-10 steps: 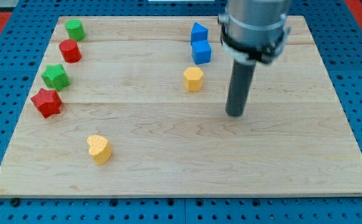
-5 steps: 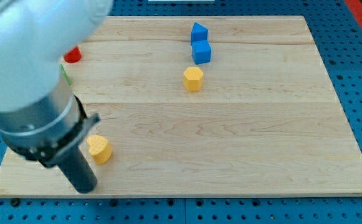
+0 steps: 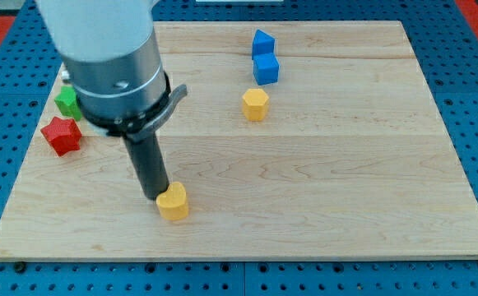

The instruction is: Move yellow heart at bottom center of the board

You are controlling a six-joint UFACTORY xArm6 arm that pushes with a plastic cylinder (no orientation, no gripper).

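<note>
The yellow heart (image 3: 173,202) lies on the wooden board (image 3: 321,189) near the view's bottom, left of centre. My tip (image 3: 153,196) stands right against the heart's left side, touching it. The arm's grey body rises from the tip toward the view's top left and hides part of the board there.
A yellow hexagon block (image 3: 255,104) sits above centre, with two blue blocks (image 3: 265,68) (image 3: 262,43) stacked in a line above it. A red star (image 3: 62,135) and a green block (image 3: 67,102) lie at the left edge, the green one partly hidden by the arm.
My tip swung from the heart's lower left to its left side. The heart has slid to the right and slightly down. The arm now uncovers the red star.
</note>
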